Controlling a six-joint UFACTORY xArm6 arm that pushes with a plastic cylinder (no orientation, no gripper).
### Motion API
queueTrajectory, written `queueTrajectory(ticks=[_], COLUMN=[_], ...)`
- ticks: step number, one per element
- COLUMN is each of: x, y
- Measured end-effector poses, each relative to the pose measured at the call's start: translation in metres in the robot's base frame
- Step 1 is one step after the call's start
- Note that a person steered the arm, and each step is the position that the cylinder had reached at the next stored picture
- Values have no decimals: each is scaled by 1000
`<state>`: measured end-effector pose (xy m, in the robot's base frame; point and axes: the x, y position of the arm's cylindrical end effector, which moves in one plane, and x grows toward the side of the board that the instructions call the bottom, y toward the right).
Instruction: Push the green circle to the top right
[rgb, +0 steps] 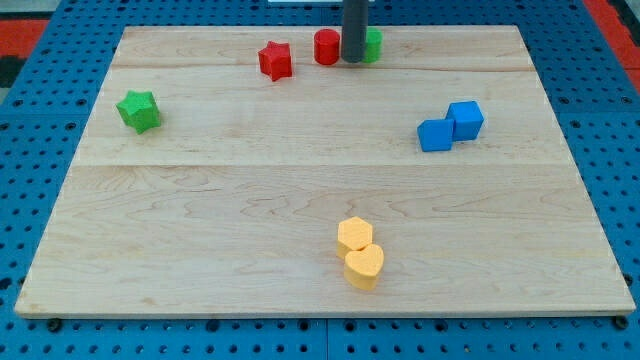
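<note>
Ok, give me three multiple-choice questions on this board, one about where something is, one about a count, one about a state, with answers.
1. Where is the green star?
A. the view's left
B. the view's bottom right
C. beside the blue blocks

2. How many yellow blocks are there?
A. one
B. two
C. four

3. How do the two blue blocks stand?
A. far apart
B. stacked
C. touching side by side

Answers:
1 A, it sits alone near the board's left edge.
2 B, a yellow pair lies near the bottom.
3 C, they meet at the view's right.

My tip is at the top, between the red cylinder and the green circle.
</note>
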<state>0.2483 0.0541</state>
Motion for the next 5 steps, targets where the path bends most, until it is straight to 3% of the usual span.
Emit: queueTrajectory(ticks=[2, 5], x=[-19, -55], y=[25, -19])
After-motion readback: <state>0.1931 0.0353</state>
